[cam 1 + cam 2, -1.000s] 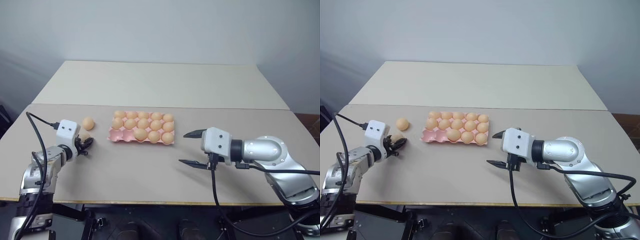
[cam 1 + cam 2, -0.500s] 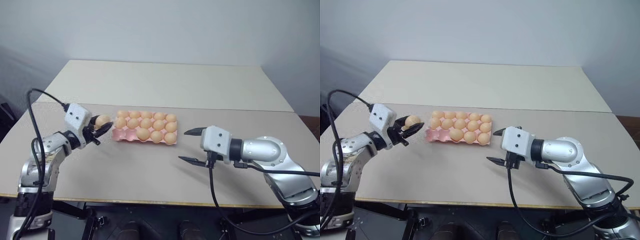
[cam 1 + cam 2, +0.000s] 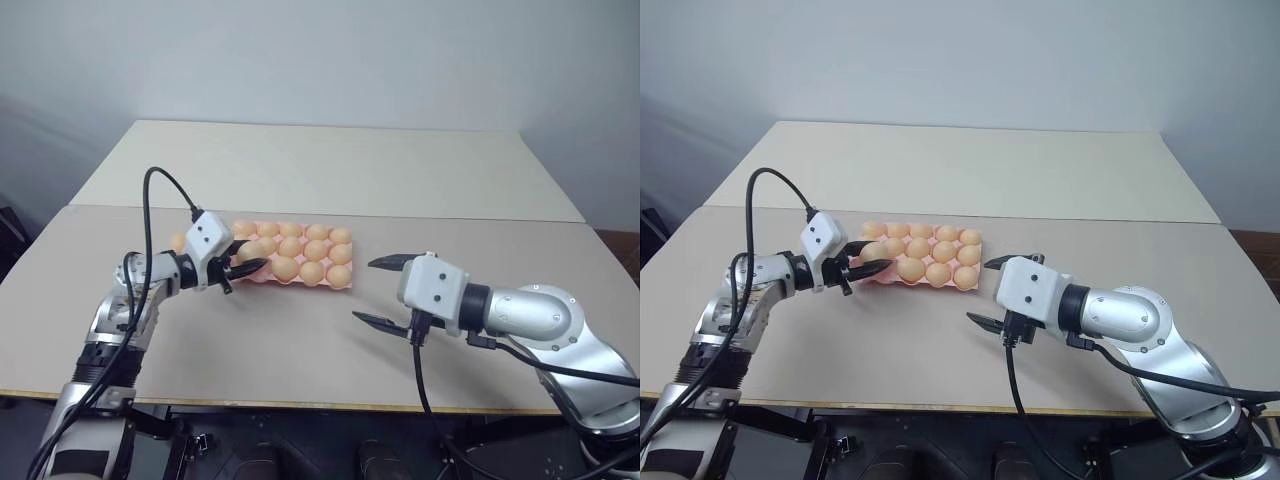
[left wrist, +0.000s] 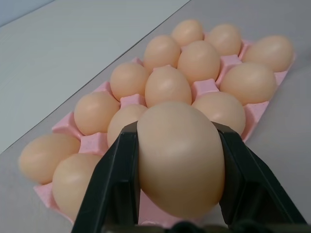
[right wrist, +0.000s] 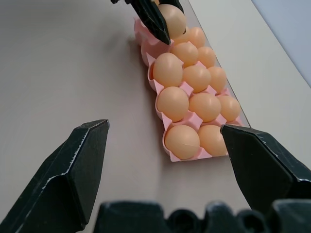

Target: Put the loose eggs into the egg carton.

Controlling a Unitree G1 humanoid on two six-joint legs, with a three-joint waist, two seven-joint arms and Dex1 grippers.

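Evidently unmarked egg (image 4: 181, 160) over plain egg carton (image 4: 231, 62)

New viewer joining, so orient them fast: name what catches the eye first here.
The pink egg carton at the table's middle, nearly full of tan eggs, draws the eye first. At its left end, the left gripper pinches one egg just above the carton. The right gripper hangs open over the table to the carton's right, and another loose egg lies behind the left arm.
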